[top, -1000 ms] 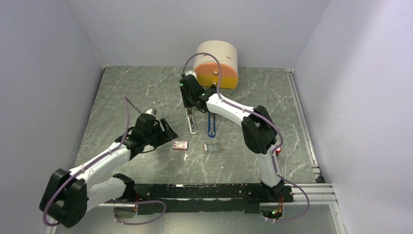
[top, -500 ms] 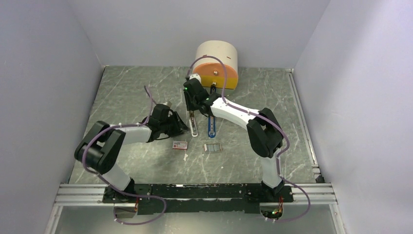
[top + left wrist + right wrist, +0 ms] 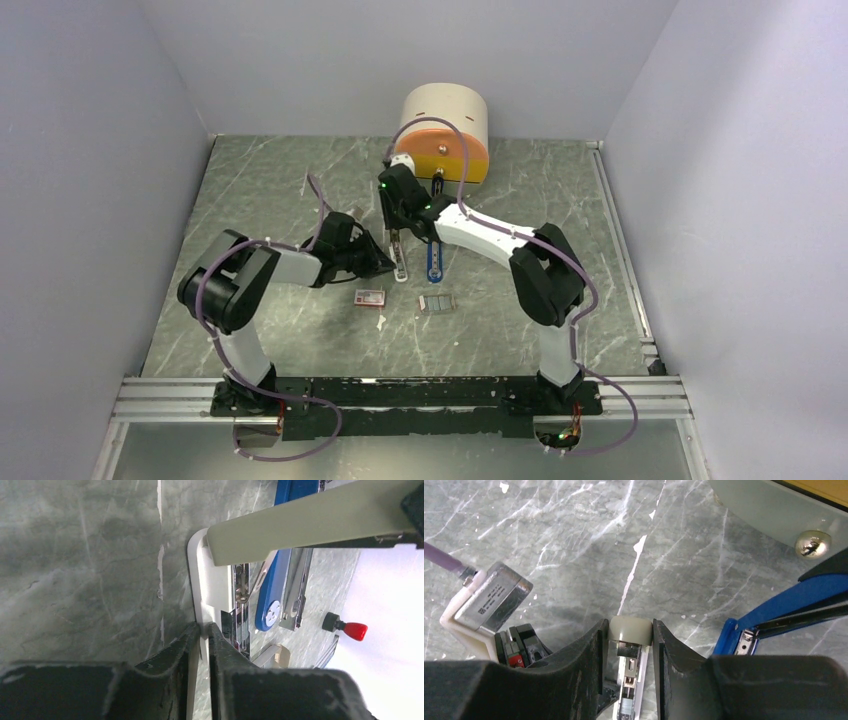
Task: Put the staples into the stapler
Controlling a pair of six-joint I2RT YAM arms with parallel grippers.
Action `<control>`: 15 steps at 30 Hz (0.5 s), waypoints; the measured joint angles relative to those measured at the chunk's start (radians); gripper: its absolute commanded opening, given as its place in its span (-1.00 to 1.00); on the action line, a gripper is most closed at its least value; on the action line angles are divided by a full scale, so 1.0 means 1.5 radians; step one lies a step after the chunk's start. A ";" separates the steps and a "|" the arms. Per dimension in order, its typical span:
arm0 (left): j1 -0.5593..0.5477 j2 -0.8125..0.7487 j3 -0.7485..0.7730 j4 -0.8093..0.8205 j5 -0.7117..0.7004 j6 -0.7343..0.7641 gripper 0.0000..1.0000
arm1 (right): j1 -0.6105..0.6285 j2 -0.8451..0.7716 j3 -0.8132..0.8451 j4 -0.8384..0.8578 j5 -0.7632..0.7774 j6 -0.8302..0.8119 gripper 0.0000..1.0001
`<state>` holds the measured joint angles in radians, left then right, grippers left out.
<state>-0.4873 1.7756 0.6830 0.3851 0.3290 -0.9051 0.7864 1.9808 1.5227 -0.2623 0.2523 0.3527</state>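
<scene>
The white stapler (image 3: pixel 398 260) lies open in the middle of the table, its grey lid (image 3: pixel 310 522) raised over the white base (image 3: pixel 200 575). My right gripper (image 3: pixel 392 234) is shut on the lid's rounded tip (image 3: pixel 630 629), one jaw on each side. My left gripper (image 3: pixel 388 267) reaches in from the left. In the left wrist view the left gripper (image 3: pixel 203 631) pinches the thin edge of the base. The staples (image 3: pixel 437 303), a small silvery ribbed block, lie on the table nearer to me, apart from both grippers.
A blue stapler (image 3: pixel 433 258) lies open just right of the white one. A small red-and-white box (image 3: pixel 369 297) sits left of the staples. A beige and orange drum (image 3: pixel 447 135) stands at the back. Walls enclose the table on three sides.
My left arm swung right and forward to the white stapler, and its jaws closed onto the base edge. The right gripper kept its hold on the lid, shifting slightly.
</scene>
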 measured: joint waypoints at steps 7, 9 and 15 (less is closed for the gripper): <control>0.000 0.011 0.009 0.000 0.006 -0.001 -0.85 | 0.010 -0.040 -0.045 0.000 0.015 0.000 -0.80; 0.002 0.015 0.009 0.005 0.011 -0.003 -0.85 | 0.020 -0.050 -0.056 -0.003 0.024 -0.001 -0.81; 0.002 0.026 0.002 0.037 0.017 -0.014 -0.86 | 0.060 -0.089 -0.102 -0.028 0.061 0.006 -0.83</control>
<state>-0.4839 1.8141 0.6853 0.4404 0.3550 -0.9260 0.8768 1.8473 1.3697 -0.3046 0.3439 0.3622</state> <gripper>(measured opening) 0.097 0.370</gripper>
